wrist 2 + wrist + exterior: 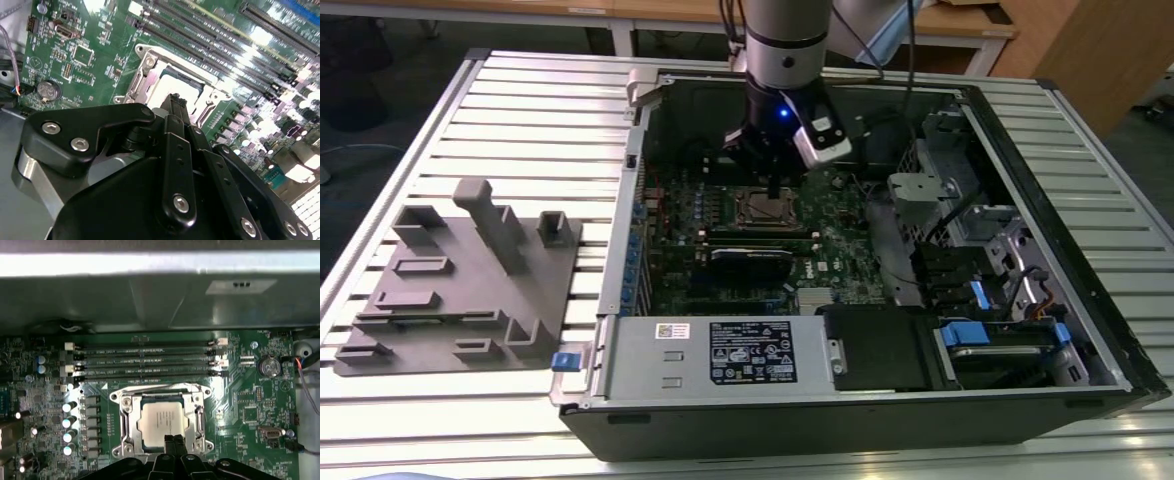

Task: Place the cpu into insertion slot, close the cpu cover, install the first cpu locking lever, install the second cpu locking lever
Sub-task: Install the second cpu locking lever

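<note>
The cpu (162, 421), a dull silver square, lies flat in the insertion slot (116, 397) on the green motherboard (250, 405). The cpu cover (129, 416), a silver frame, lies down around the chip, which shows through its cut-out. In the first wrist view my gripper (173, 440) hovers at the chip's near edge, its black fingertips pressed together with nothing between them. In the exterior view the gripper (781, 186) hangs just over the socket (765, 208) inside the open case. In the second wrist view the gripper (175, 101) hides part of the cpu (167, 86).
Long memory slots (145, 360) run just beyond the socket. A coin battery (270, 365) sits on the board. The case (854, 410) holds a power supply (720, 350) and blue-tabbed drive bays (994, 332). A grey fixture (460, 280) stands at the exterior view's left.
</note>
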`<state>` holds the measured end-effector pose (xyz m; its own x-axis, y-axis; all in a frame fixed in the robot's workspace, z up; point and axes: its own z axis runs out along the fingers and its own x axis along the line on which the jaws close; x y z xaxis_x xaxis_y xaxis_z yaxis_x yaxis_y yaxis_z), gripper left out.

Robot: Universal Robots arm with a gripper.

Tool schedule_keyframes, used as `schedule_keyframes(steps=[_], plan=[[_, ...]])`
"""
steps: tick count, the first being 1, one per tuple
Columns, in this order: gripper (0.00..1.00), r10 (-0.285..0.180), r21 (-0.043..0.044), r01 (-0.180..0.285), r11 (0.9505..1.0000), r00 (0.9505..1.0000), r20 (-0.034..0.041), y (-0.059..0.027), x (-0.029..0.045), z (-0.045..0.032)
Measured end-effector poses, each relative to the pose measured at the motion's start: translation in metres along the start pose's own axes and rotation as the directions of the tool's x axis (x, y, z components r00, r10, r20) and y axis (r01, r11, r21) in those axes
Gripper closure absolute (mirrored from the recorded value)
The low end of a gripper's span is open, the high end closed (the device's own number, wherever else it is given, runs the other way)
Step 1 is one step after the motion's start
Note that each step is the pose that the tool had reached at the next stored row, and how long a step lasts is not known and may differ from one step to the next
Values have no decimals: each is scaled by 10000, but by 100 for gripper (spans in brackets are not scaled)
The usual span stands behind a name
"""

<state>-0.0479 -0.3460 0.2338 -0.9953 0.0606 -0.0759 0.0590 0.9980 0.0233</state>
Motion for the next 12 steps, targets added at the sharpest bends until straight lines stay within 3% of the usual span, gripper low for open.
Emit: schedule_keyframes(steps=[12], plan=[[89,0,0,0,10000,10000,-1,-204,-12,-2]])
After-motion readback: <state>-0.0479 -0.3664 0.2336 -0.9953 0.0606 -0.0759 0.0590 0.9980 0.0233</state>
